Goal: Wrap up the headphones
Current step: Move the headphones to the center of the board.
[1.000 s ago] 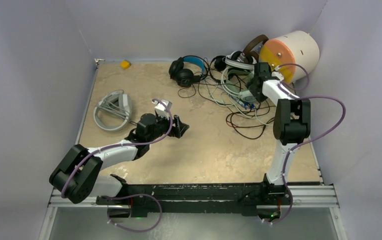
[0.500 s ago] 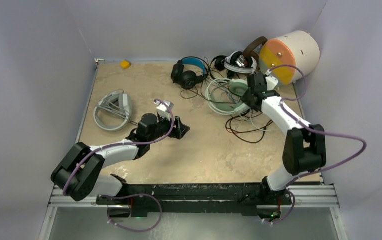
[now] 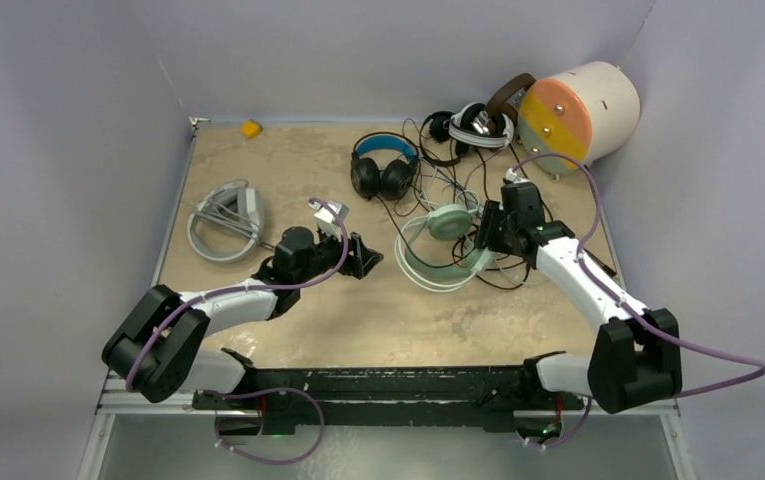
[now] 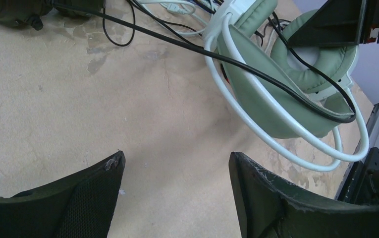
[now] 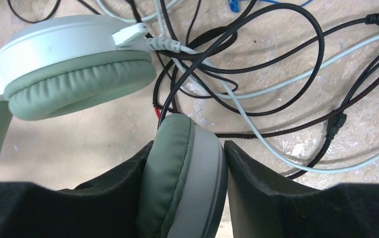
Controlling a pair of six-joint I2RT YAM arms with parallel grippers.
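When viewed from above, shows six headphones [image 3: 383,165]: white-grey headset [image 3: 226,220] left, four at the back, mint-green headset [image 3: 450,221] mid-table beside right gripper [image 3: 485,232]. From left wrist, reveals left gripper [image 4: 177,168] gaping, empty, above table [image 4: 53,99]. From right wrist, confirms clenched grip on one of two mint ear cups [image 5: 182,173] amid tangled cables [image 5: 276,64].

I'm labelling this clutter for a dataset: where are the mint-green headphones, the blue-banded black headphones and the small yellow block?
mint-green headphones [image 3: 451,221], top view, on the round ear cup.
blue-banded black headphones [image 3: 383,143], top view, on the blue headband.
yellow block [image 3: 250,128], top view, on its top face.
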